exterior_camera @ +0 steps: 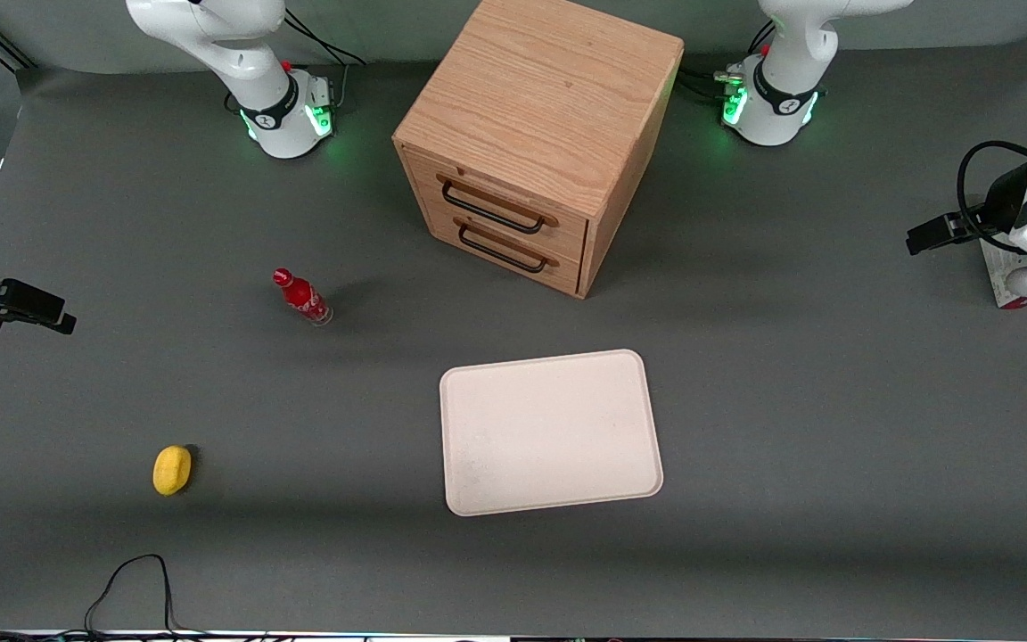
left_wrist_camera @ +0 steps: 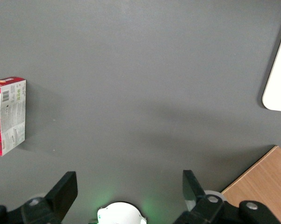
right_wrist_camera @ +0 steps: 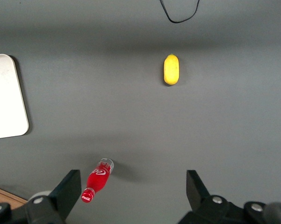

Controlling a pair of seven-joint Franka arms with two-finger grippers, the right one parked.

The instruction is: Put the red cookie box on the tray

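Observation:
The red cookie box [exterior_camera: 1006,275] lies on the grey table at the working arm's end, mostly covered by the arm in the front view. In the left wrist view the red cookie box [left_wrist_camera: 8,115] shows its pale printed face and red edges. My left gripper [exterior_camera: 925,239] hangs above the table beside the box and apart from it. In the left wrist view the gripper [left_wrist_camera: 126,186] is open wide and empty over bare table. The cream-white tray [exterior_camera: 552,432] lies flat near the table's middle, nearer the front camera than the cabinet. One corner of the tray [left_wrist_camera: 278,84] shows in the left wrist view.
A wooden drawer cabinet [exterior_camera: 536,134] with two drawers stands farther from the front camera than the tray. A small red soda bottle [exterior_camera: 302,297] and a yellow lemon [exterior_camera: 172,469] lie toward the parked arm's end. A black cable [exterior_camera: 135,584] loops at the near edge.

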